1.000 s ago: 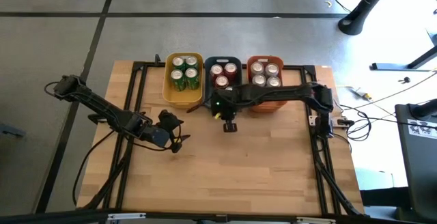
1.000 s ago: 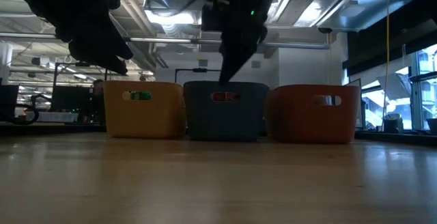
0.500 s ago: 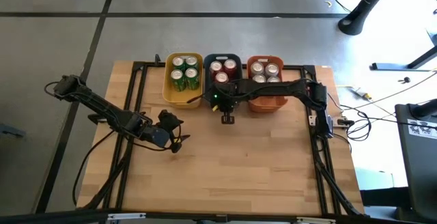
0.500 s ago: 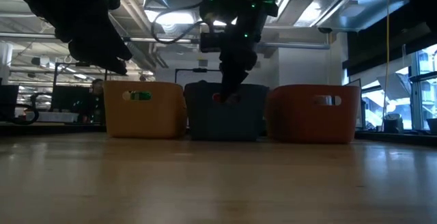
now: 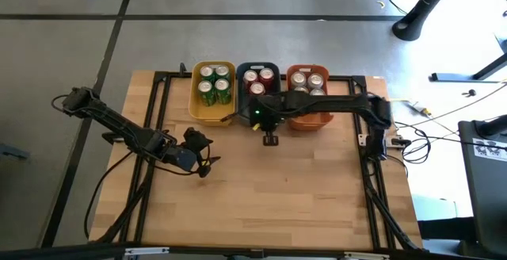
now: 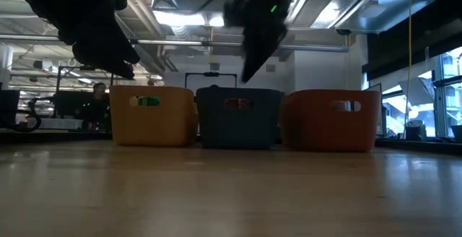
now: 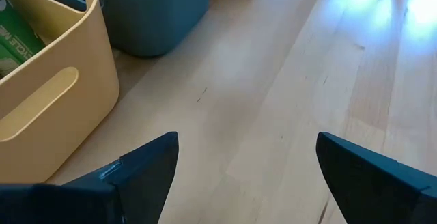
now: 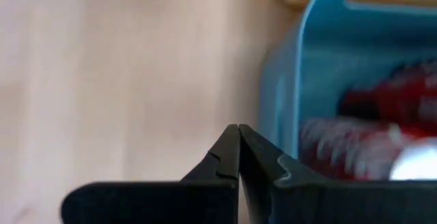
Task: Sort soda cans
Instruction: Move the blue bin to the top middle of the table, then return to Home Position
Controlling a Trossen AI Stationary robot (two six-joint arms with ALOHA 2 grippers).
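Three bins stand in a row at the table's far edge. The yellow bin (image 5: 214,93) holds several green soda cans (image 5: 214,80). The blue bin (image 5: 258,71) holds red cans (image 5: 258,78), and the orange bin (image 5: 309,119) holds silver cans (image 5: 307,83). The cans stand upright on the bin floors, tops up. My right gripper (image 5: 270,139) is shut and holds nothing. It hovers just before the blue bin's near wall (image 8: 287,94), above rim height in the low view (image 6: 249,71). My left gripper (image 5: 204,166) waits open over the table's left part, its fingers (image 7: 147,173) wide apart above bare wood.
Bare wooden tabletop (image 5: 269,204) stretches from the bins to the near edge. Black frame rails (image 5: 150,133) run along the table's left and right sides. My right arm (image 5: 333,105) reaches in across the orange bin's near part. A person (image 6: 94,100) shows in the room behind.
My right gripper, shut throughout, first dipped down in front of the blue bin's near wall. It has then risen above the bin's rim and shifted slightly toward the table's right. The blue bin and its cans have shifted slightly toward the table's far edge; the other cans and bins have not moved.
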